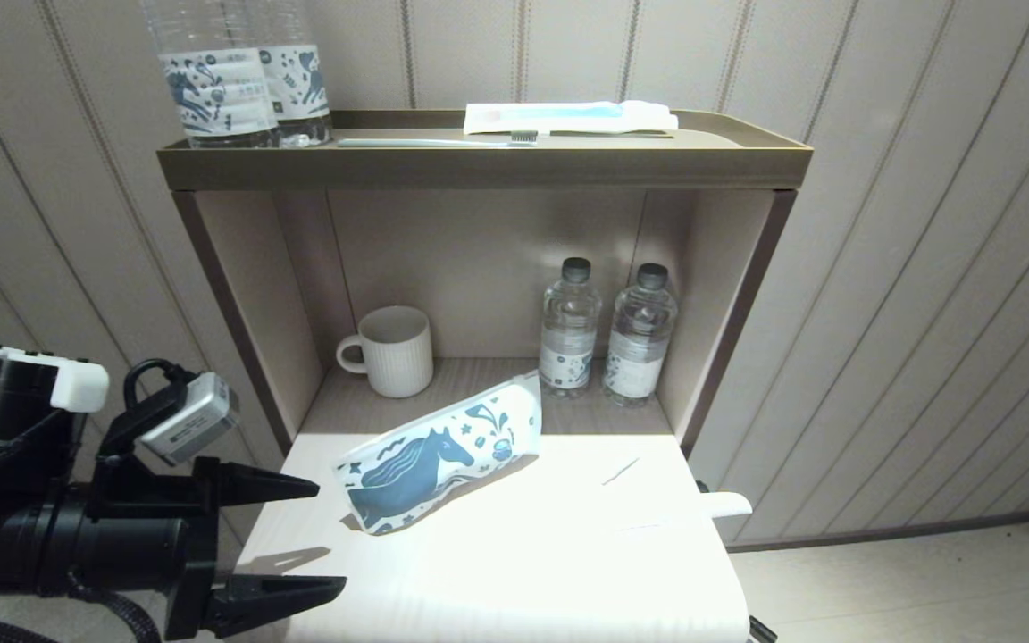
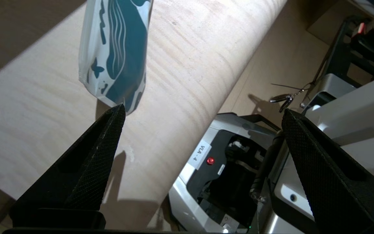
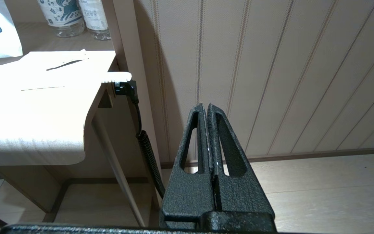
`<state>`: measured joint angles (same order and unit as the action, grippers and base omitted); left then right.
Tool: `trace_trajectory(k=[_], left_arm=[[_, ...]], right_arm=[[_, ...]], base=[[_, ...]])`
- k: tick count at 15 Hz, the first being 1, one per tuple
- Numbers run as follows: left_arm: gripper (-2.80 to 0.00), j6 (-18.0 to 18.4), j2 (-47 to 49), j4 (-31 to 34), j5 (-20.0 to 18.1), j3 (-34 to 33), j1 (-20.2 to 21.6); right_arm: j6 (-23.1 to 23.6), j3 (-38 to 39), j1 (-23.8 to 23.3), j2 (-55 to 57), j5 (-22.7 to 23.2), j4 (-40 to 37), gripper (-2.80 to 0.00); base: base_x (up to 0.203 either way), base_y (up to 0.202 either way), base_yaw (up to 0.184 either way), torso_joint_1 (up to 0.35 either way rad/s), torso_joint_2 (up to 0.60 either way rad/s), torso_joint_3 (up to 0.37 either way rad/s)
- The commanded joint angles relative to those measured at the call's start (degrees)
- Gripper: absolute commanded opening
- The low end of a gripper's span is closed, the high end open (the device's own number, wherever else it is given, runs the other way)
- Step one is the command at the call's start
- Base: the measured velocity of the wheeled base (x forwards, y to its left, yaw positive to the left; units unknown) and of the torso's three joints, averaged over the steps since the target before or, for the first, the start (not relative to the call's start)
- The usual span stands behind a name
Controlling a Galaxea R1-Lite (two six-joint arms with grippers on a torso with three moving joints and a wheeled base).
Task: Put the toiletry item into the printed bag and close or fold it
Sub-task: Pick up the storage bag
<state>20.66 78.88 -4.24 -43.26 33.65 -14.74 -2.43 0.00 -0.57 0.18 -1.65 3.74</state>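
While its fingers stood spread wide and empty, the left gripper point(image 1: 322, 536) hovered at the table's point(image 1: 497, 572) left edge, apparently lined up to take the near end of the printed bag point(image 1: 439, 454), which lay propped aslant mid-table. Right of it, the toiletry item point(image 1: 727, 505) overhung the table's right edge, handy for the right gripper point(image 3: 208, 112), parked low, pressed closed on nothing. Only "VLA-4" point(image 2: 201, 153) on the base was readable.

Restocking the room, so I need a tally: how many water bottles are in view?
4. Two water bottles stand on the top tray at its left end, tops out of frame. Two more stand inside the shelf, right of the mug. Others could be hidden.
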Motion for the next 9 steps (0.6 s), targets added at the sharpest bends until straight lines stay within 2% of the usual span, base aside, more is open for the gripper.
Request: trace_trajectory(k=[1, 3, 6, 9], left_arm=[[0.0, 0.1, -5.0, 2.3, 0.2, -0.4, 0.1], [0.0, 0.2, -3.3, 2.4, 2.1, -0.3, 0.7], [0.0, 0.5, 1.9, 1.0, 3.0, 0.6, 1.0], [0.0, 0.6, 8.0, -5.2, 3.1, 1.4, 1.3]], right_arm=[[0.0, 0.0, 0.0, 0.1, 0.0, 0.0, -2.8], [0.0, 0.0, 0.0, 0.1, 0.0, 0.0, -2.8], [0.0, 0.0, 0.0, 0.1, 0.0, 0.0, -2.8], [0.0, 0.0, 0.0, 0.1, 0.0, 0.0, -2.8]], base=[[0.0, 0.0, 0.0, 0.0, 0.0, 0.0], [0.0, 0.0, 0.0, 0.0, 0.0, 0.0], [0.0, 0.0, 0.0, 0.0, 0.0, 0.0], [0.0, 0.0, 0.0, 0.0, 0.0, 0.0]])
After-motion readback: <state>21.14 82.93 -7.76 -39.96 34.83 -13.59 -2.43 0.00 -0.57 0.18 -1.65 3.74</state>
